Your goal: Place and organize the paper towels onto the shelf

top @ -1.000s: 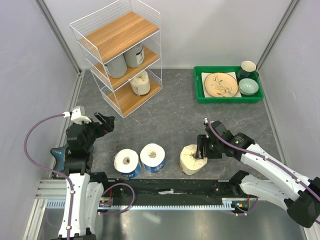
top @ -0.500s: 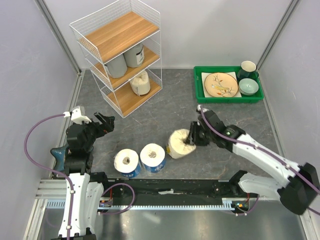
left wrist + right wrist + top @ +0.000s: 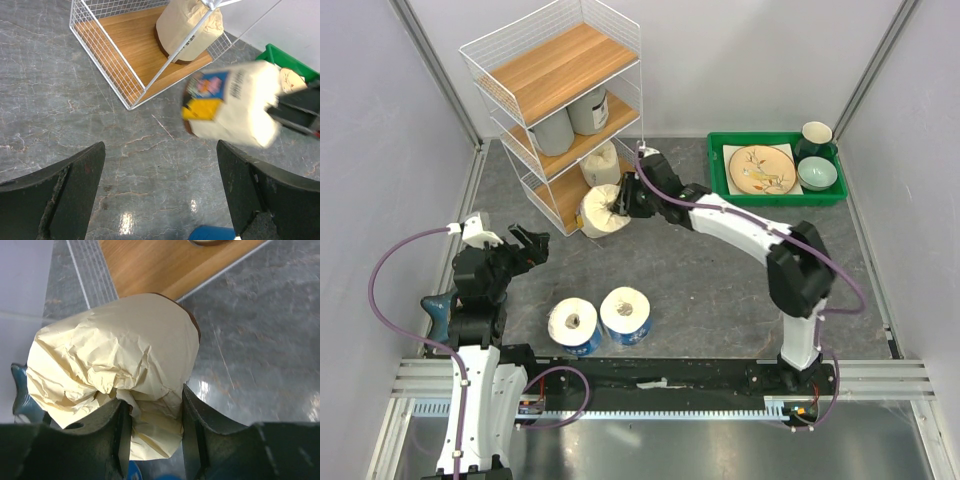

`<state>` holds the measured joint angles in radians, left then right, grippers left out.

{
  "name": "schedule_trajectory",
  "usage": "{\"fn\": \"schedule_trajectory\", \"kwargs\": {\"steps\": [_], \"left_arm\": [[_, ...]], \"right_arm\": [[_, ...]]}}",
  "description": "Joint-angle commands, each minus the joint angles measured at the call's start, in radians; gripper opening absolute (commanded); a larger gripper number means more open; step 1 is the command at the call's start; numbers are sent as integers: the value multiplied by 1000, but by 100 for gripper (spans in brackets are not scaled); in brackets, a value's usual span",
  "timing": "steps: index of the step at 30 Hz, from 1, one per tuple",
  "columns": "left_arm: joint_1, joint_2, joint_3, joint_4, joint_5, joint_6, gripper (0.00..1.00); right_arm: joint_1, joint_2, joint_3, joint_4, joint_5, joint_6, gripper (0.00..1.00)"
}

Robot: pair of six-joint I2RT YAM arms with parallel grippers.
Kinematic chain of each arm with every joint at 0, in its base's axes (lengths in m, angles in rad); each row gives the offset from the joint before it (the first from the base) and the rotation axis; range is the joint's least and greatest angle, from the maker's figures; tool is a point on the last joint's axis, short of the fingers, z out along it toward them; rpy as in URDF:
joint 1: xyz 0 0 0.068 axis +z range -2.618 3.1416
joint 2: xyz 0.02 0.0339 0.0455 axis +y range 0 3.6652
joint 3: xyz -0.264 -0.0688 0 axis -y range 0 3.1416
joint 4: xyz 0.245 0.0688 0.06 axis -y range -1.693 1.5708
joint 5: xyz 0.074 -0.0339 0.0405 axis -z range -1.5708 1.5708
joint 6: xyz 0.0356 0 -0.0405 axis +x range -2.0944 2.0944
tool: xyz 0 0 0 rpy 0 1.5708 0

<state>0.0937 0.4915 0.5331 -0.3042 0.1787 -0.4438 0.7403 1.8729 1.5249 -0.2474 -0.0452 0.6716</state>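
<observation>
Left gripper (image 3: 530,247): jaws wide apart, empty, parked by the arm bases, well apart from the rack. Just beyond the bases, two blue-wrapped rolls (image 3: 626,315) stand side by side on the tabletop (image 3: 700,270), not yet shelved.

Mid-field: right gripper (image 3: 156,432), arm bent at the elbow, is clamped on the crumpled wrap of a cream roll (image 3: 598,212). That roll is tilted on its side, just outside the open front of the shelf (image 3: 560,70). Contact w/ the wire cannot be told.

Beyond it: bottom tier (image 3: 125,45) has bare wood beside the stored cream roll (image 3: 187,27).

Suggested approach: turn the roll upright first, then enter low under the mid tier. Aim for the bare wood, clear of the stored roll and corner post. The wrap is soft, so go slowly, and open only once the base sits flat.
</observation>
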Motion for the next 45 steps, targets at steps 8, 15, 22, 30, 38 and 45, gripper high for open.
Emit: {"fn": "schedule_trajectory", "kwargs": {"steps": [8, 15, 22, 30, 38, 45], "left_arm": [[-5, 1, -2, 27, 13, 20, 99], [-3, -1, -5, 27, 8, 22, 100], [-5, -2, -4, 25, 11, 20, 99], [-5, -5, -5, 25, 5, 20, 99], [-5, -7, -7, 24, 5, 20, 99], [-5, -5, -5, 24, 4, 20, 100]], "right_arm": [[19, 239, 339, 94, 63, 55, 31], [30, 316, 403, 108, 99, 71, 32], [34, 390, 431, 164, 123, 100, 32], [45, 436, 485, 197, 159, 94, 32], [48, 462, 504, 203, 185, 102, 32], [51, 474, 506, 183, 223, 100, 36]]}}
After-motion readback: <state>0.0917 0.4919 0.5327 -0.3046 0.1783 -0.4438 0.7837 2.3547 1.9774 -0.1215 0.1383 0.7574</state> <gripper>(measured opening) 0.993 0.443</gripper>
